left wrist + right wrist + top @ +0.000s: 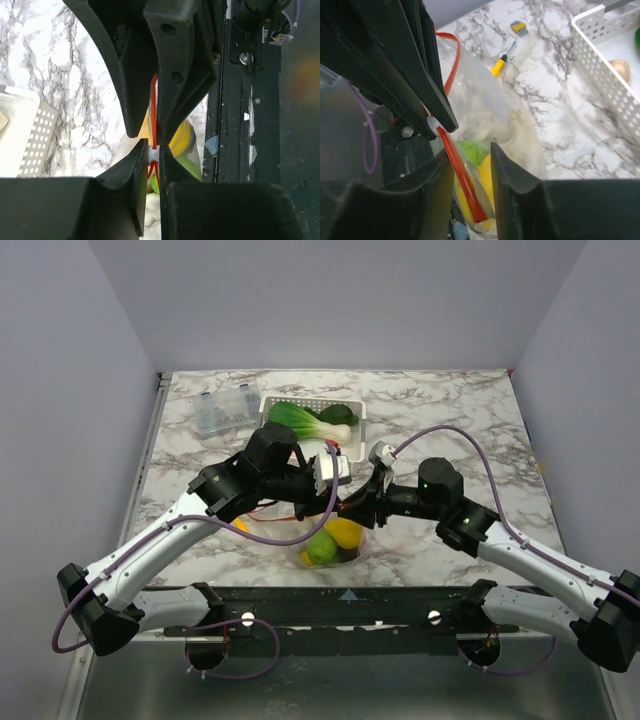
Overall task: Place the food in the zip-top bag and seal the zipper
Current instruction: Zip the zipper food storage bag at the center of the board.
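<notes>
Near the front edge of the marbled surface (450,420), between the two arms, the zip-top bag (485,100) stands slumped with its mouth pulled up, both arms bent inward over it. Through the clear film I can see a yellow piece of food (345,531) and a green piece of food (322,548) lying together in the bottom of the bag. The left tool (152,150) is clenched on the zipper (465,187), its two fingertips squeezed against the red-orange strip with something small and white caught between them. Just beside it, the right tool (471,150) straddles the same strip. Its fingers stand a little apart, the strip lies against one of them, and bag film and food show through the gap to the other, so it looks released rather than clamped. Above the left tool's pinch the strip curves up and away in a loop, so that part of the mouth is not pressed flat. Further back, well apart from the bag, a white slotted basket (362,420) holds a leafy green vegetable (300,418), and a clear compartment box (225,412) sits just to its left. A yellow-handled screwdriver (498,67) lies on the surface beyond the bag in the right wrist view.
</notes>
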Robot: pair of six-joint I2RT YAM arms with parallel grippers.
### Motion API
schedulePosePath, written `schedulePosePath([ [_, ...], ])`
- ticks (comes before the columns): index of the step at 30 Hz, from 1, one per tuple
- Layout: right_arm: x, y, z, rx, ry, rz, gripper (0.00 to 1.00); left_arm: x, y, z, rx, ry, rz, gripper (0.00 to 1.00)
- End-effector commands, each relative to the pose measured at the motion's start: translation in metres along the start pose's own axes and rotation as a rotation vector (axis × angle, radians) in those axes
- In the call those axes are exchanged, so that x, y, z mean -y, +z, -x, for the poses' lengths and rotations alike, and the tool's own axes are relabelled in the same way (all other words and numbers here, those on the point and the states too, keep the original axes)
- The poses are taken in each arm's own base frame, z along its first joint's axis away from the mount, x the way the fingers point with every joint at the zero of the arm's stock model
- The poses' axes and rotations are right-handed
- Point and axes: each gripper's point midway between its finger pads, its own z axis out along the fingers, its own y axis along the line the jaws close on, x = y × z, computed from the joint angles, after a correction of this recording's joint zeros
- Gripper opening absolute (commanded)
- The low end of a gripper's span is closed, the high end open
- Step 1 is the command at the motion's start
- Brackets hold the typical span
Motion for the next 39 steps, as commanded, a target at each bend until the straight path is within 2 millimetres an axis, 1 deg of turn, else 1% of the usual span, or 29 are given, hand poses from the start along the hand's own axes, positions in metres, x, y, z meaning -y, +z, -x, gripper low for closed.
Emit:
schedulePosePath([
  [1,0.012,0.0,0.017,0.028,-0.024,-0.085,0.23,0.004,-0.004,0.011,0.025,0.007,-0.023,0.0],
  [2,0.019,-0.001,0.018,0.037,-0.015,-0.126,0.11,0.003,-0.005,0.009,0.019,0.005,-0.011,0.0],
  [3,0.029,-0.003,0.02,0.051,-0.004,-0.189,0.01,0.002,-0.005,0.006,0.013,0.003,-0.002,0.0],
  [6,0.057,-0.017,0.017,0.089,0.032,-0.376,0.01,-0.001,-0.008,-0.004,-0.018,-0.02,0.03,0.0],
  [9,0.09,-0.046,0.015,0.171,0.091,-0.618,0.01,-0.004,-0.012,-0.017,-0.052,-0.055,0.07,0.0],
  [12,0.105,-0.074,0.011,0.227,0.128,-0.765,0.01,-0.01,-0.02,-0.032,-0.077,-0.079,0.139,0.0],
  [17,0.121,-0.093,-0.009,0.189,0.192,-0.912,0.01,-0.017,-0.034,-0.051,-0.097,-0.112,0.243,0.0],
  [21,0.131,-0.11,-0.018,0.201,0.249,-1.021,0.01,-0.018,-0.046,-0.066,-0.114,-0.143,0.31,0.0],
  [23,0.133,-0.117,-0.018,0.209,0.263,-1.056,0.01,-0.018,-0.052,-0.073,-0.118,-0.152,0.344,0.0],
  [25,0.133,-0.12,-0.017,0.203,0.266,-1.065,0.01,-0.017,-0.056,-0.079,-0.114,-0.154,0.364,0.0],
  [28,0.133,-0.123,-0.017,0.194,0.276,-1.083,0.0,-0.018,-0.059,-0.082,-0.097,-0.16,0.386,0.0],
  [30,0.132,-0.126,-0.016,0.188,0.276,-1.089,0.01,-0.019,-0.058,-0.083,-0.092,-0.172,0.391,0.0],
  [33,0.128,-0.122,-0.01,0.184,0.261,-1.056,0.01,-0.02,-0.054,-0.08,-0.07,-0.185,0.385,0.0],
  [34,0.127,-0.12,-0.008,0.176,0.256,-1.045,0.01,-0.022,-0.053,-0.077,-0.056,-0.194,0.394,0.03],
  [36,0.127,-0.116,-0.005,0.166,0.253,-1.035,0.01,-0.027,-0.053,-0.068,-0.025,-0.2,0.409,0.29],
  [37,0.128,-0.113,-0.004,0.161,0.253,-1.031,0.01,-0.03,-0.055,-0.063,-0.013,-0.204,0.428,0.39],
  [38,0.129,-0.113,-0.003,0.16,0.254,-1.037,0.01,-0.034,-0.058,-0.058,0.003,-0.21,0.45,0.45],
  [39,0.131,-0.112,-0.003,0.158,0.26,-1.048,0.01,-0.037,-0.061,-0.052,0.017,-0.212,0.462,0.48],
])
